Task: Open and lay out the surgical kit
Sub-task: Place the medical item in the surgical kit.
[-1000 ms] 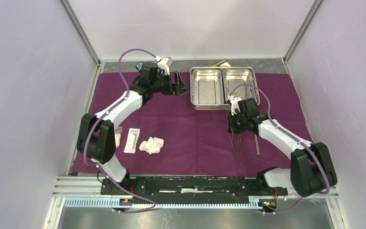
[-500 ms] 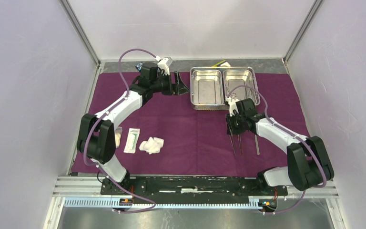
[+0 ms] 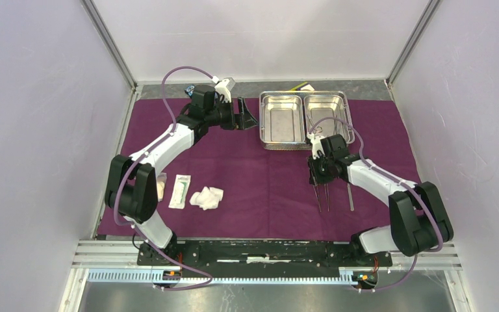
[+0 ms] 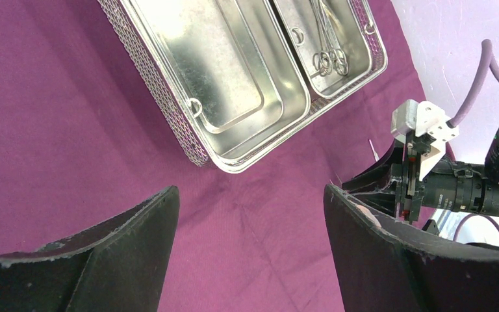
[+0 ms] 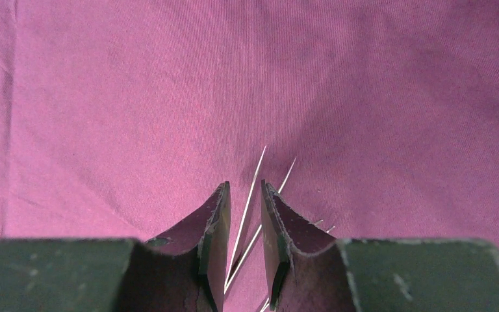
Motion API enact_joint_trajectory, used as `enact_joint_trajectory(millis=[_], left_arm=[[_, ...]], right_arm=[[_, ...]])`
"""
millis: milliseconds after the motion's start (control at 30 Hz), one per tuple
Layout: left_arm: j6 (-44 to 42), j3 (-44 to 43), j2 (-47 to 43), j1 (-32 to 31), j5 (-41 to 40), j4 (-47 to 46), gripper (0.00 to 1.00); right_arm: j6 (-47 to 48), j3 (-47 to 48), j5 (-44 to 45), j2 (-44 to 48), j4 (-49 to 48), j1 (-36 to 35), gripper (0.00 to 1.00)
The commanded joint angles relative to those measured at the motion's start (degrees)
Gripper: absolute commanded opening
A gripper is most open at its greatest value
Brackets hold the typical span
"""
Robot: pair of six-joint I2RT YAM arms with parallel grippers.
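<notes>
Right gripper [image 5: 244, 186] straddled the tweezers [image 5: 258, 169], jaws narrow, grip unclear; lifting off-centre could let them slip and skew. Left gripper [image 4: 248, 190] gaped empty near the tray [image 4: 227, 84].

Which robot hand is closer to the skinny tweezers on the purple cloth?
Right. The right fingers straddle the tweezers. The left fingers hang open far away across the cloth, beside the shiny tray.
</notes>
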State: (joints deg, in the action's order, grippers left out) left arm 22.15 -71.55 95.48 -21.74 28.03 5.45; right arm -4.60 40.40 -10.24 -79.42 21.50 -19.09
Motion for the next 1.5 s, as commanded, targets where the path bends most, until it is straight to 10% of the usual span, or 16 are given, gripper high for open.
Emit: enact_joint_trajectory(millis=[0, 1467], left_arm=[[-2.9, -0.3, -1.2, -0.2, 0.3, -2.3, 0.88], [-2.8, 0.0, -1.1, -0.2, 0.8, -2.5, 0.88]], right_arm=[[0.5, 1.8, 0.8, -0.9, -1.2, -0.2, 0.30], [0.3, 1.6, 2.3, -0.3, -1.0, -0.6, 0.30]])
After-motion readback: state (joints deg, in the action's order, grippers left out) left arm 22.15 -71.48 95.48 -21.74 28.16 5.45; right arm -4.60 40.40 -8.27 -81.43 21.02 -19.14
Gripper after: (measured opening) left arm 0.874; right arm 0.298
